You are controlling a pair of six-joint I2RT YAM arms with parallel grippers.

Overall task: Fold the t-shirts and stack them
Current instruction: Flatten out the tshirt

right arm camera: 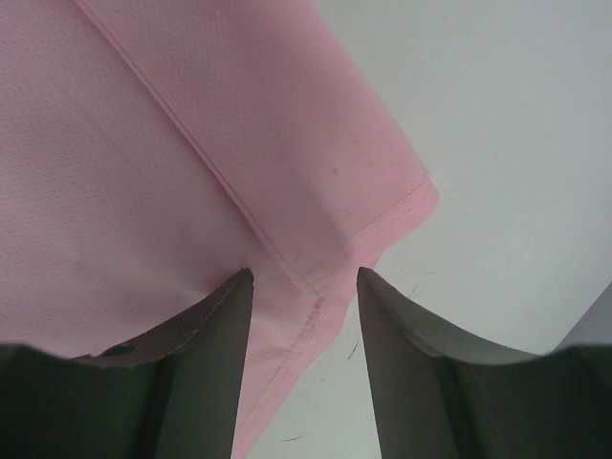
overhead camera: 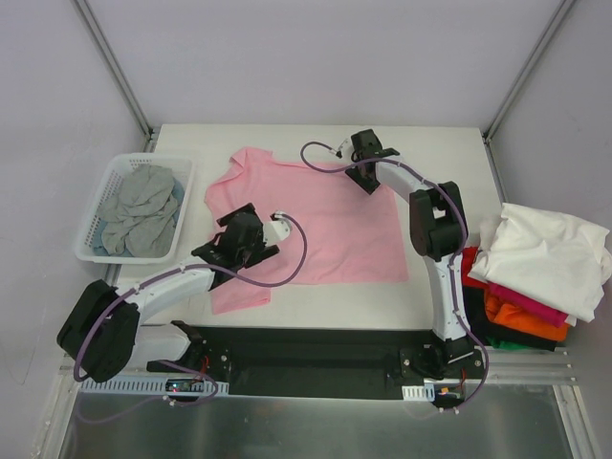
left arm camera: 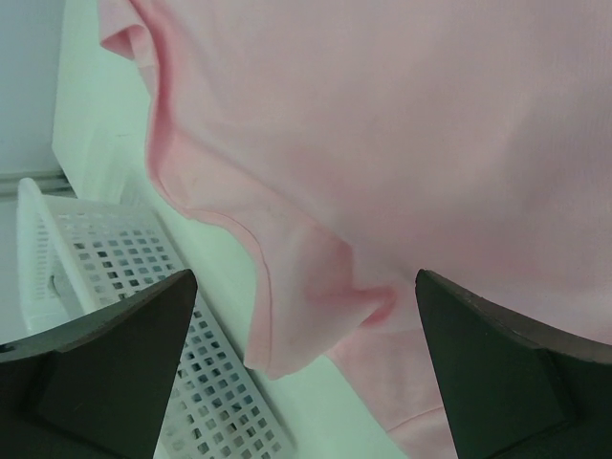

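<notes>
A light pink t-shirt (overhead camera: 320,225) lies spread flat on the middle of the white table (overhead camera: 430,153). My left gripper (overhead camera: 235,235) hovers over its left side, wide open and empty. In the left wrist view the gripper (left arm camera: 306,287) frames a curled pink sleeve (left arm camera: 306,311). My right gripper (overhead camera: 364,180) is at the shirt's far right hem corner. In the right wrist view it (right arm camera: 304,277) is open, its fingertips (right arm camera: 215,325) straddling the shirt's edge (right arm camera: 320,287) without pinching it. Grey shirts (overhead camera: 142,208) fill the basket. A white shirt (overhead camera: 545,253) tops the right pile.
A white lattice basket (overhead camera: 91,244) stands at the table's left edge and also shows in the left wrist view (left arm camera: 105,277). The pile at the right edge has magenta (overhead camera: 521,304), orange (overhead camera: 521,323), red (overhead camera: 471,266) and black (overhead camera: 497,337) cloth under the white one.
</notes>
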